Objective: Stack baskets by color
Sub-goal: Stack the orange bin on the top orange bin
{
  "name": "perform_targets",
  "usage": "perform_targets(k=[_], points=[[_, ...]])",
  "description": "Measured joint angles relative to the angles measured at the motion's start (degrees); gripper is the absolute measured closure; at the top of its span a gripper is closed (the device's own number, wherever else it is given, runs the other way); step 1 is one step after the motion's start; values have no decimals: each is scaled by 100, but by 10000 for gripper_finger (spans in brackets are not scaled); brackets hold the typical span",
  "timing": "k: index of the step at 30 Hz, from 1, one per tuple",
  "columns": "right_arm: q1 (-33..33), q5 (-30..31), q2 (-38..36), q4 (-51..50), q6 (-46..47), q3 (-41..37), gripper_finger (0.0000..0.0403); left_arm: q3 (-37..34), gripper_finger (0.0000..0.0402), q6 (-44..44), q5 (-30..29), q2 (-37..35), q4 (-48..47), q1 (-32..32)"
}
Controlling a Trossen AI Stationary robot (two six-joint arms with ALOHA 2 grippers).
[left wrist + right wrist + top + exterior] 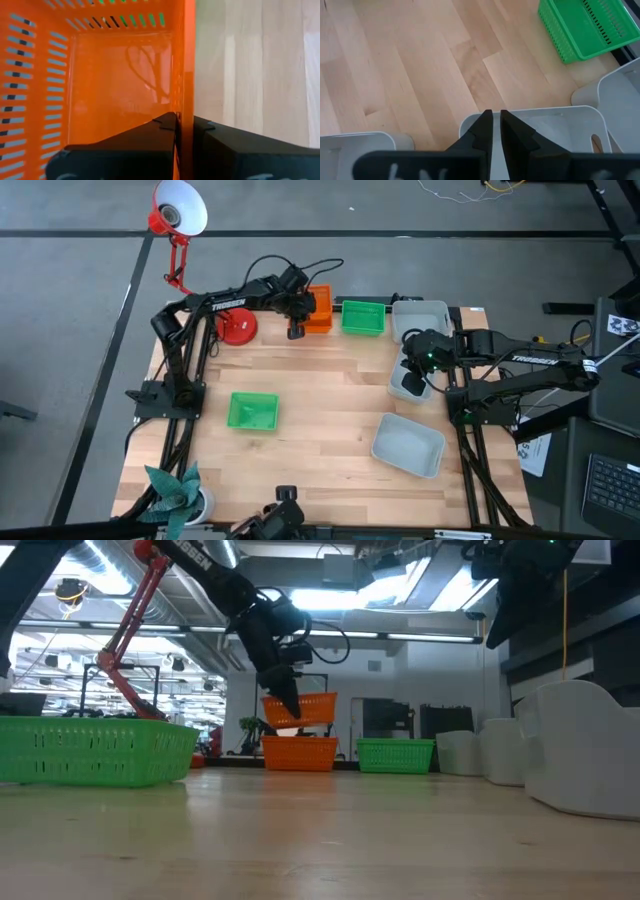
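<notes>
My left gripper [298,323] is at the table's far middle, shut on an orange basket [300,708]. That basket hangs in the air just above a second orange basket [298,753], which rests on the table. A green basket [362,317] and a grey-white basket [420,315] stand beside them along the far edge. My right gripper [496,125] is at the right, shut on nothing, above another grey-white basket [408,385]. A further green basket [252,410] sits left of centre. Another grey-white basket [408,445] sits near right. My left gripper pinches the orange basket's side wall [188,95] at its rim, one finger inside the basket and one outside. The fingers slant down from above on the basket's left side. The basket is lifted clear, nearly level, over the lower orange basket. My right gripper hovers empty above the grey-white basket, slanting down from the table's right. The basket rests on the table.
A red desk lamp stands with its round base [237,327] just left of the orange baskets. A teal paper plant [175,490] sits at the near left corner. Bare wood lies across the table's middle and near side.
</notes>
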Motion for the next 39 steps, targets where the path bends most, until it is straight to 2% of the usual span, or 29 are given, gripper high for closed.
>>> perform_targets(k=[30, 39], points=[[-1, -1, 0, -3, -20, 0, 366, 0, 401, 41, -54, 157, -15, -90], [-2, -1, 0, -3, -20, 0, 366, 0, 356, 43, -318, 157, -31, -90]])
